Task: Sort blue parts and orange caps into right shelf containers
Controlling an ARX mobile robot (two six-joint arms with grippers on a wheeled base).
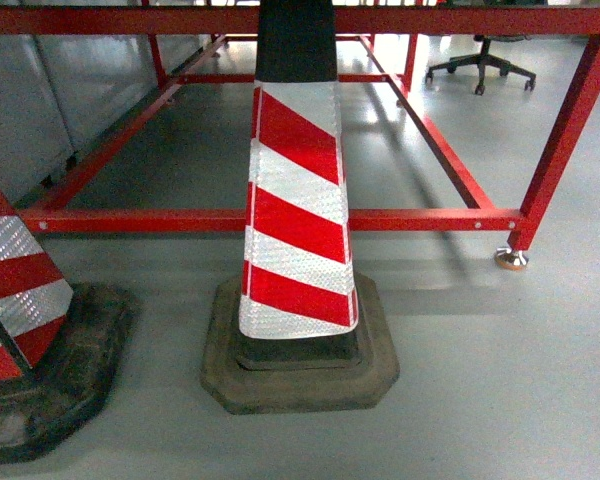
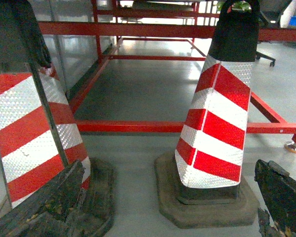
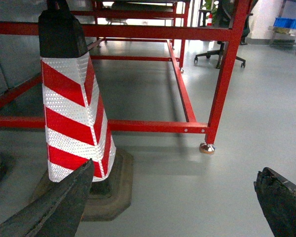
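No blue parts, orange caps or shelf containers appear close at hand in any view, so the sorting itself has not begun; the robot seems to be in a travel or approach step, facing the floor beside a red steel frame (image 1: 280,219). In the left wrist view the left pincer (image 2: 163,207) stands open, its worn black fingers (image 2: 49,207) spread wide at the bottom corners, holding nothing. The right pincer (image 3: 172,207) is likewise open and empty, its fingers (image 3: 54,207) far apart. Straight ahead of both pincers stands a red-and-white striped traffic cone (image 1: 298,215) on a dark rubber base, just in front of the frame's lower rail; a second cone (image 2: 32,133) stands beyond the left pincer's left finger. Far off, beyond the right pincer and up to its right, a small patch of bright blue (image 3: 292,23) rests on a distant rack, possibly bins, though too small to tell. An office chair (image 1: 480,62) sits past the frame. Judging by this, the next move calls for the base to turn or drive clear of the cones until the parts and the shelf come into sight, before either arm reaches out.
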